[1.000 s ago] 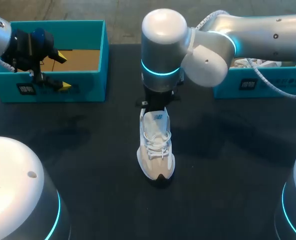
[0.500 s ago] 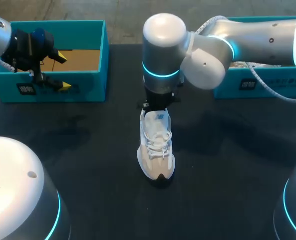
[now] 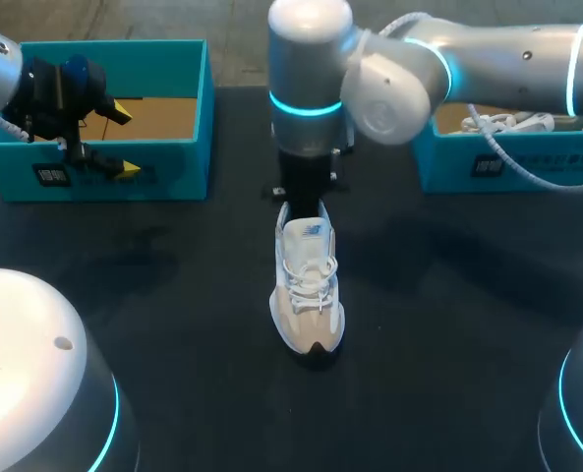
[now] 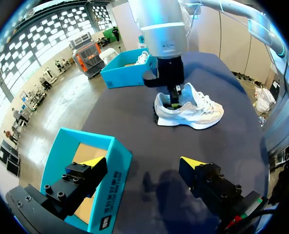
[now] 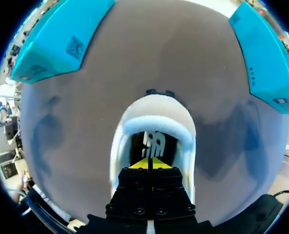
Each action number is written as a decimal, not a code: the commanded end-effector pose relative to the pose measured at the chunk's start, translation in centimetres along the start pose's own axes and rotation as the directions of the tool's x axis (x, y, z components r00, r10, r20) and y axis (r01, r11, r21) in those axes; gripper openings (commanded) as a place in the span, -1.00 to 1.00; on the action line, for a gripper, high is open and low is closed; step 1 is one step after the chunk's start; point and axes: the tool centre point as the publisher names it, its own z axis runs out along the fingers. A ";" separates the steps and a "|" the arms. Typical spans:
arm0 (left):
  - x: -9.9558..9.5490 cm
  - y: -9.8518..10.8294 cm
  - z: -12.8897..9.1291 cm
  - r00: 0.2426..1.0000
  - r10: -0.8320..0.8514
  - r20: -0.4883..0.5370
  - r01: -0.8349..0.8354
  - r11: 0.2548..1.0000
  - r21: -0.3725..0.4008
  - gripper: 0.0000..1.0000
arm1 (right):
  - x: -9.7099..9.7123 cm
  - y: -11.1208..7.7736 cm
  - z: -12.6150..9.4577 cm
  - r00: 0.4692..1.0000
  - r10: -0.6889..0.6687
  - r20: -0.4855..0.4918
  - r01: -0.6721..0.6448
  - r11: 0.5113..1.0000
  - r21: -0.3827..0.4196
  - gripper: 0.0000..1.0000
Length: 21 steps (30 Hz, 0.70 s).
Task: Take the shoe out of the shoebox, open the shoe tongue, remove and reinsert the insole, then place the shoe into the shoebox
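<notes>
A: So, shoe [image 3: 309,295] sits at desk centre, toe at 6 o'clock. Right jaws closed tip-to-tip inside its collar, nothing visibly caught.
B: Left jaws gape over the shoebox [image 3: 173,162] at 10 o'clock. Unbraced shoe may tip or drag on any pull.

The head view looks down from behind. The left wrist view faces the shoe [image 4: 190,105] from afar, the right from close above.
</notes>
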 end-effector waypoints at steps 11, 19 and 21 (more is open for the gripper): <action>0.0 0.0 0.0 1.000 0.001 -0.001 -0.001 1.000 -0.002 1.00 | -0.1 -2.6 -2.0 1.000 0.000 -0.007 0.001 0.989 0.148 -1.00; 0.0 0.0 0.0 1.000 0.001 -0.001 -0.001 1.000 -0.002 1.00 | 0.2 -3.0 -1.3 1.000 0.010 -0.003 -0.009 0.982 0.190 -0.48; 0.0 0.0 0.0 1.000 0.001 -0.001 -0.001 1.000 -0.002 1.00 | 0.2 -3.3 -1.4 1.000 0.020 -0.018 -0.017 0.984 0.178 0.18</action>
